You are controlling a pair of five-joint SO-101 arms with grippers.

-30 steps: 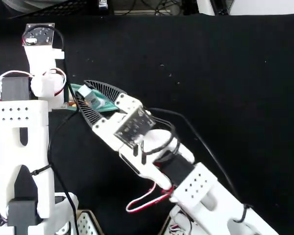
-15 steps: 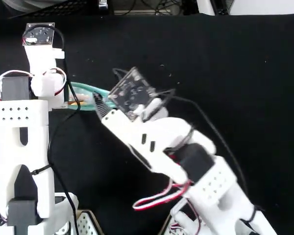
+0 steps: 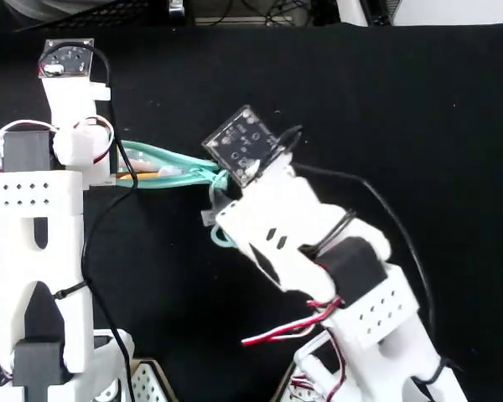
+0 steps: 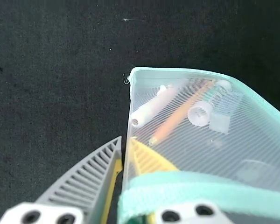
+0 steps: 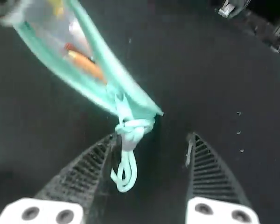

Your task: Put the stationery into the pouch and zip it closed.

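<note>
A translucent pouch (image 4: 196,135) with a teal rim holds an orange pencil (image 4: 179,114), a white pen (image 4: 154,105) and a small clear block (image 4: 220,122). My left gripper (image 4: 126,140) is shut on the pouch's near corner, one grey finger outside and a yellow pad against its wall. In the high view the pouch (image 3: 163,172) lies stretched between the two arms. My right gripper (image 5: 153,140) is open at the pouch's far end. The teal zipper cord (image 5: 127,161) dangles just beside one of its fingers (image 5: 100,156), in the gap between them.
Black cloth (image 3: 402,126) covers the whole table. The left arm (image 3: 38,218) stands along the left edge. The right arm (image 3: 318,260) runs diagonally from the front right, with red and black cables at its base. Cables and a wire rack lie beyond the far edge.
My right gripper has travelled rightward from over the pouch's middle to its right end and turned. The pouch has drawn out long and flat. The left arm has stayed put.
</note>
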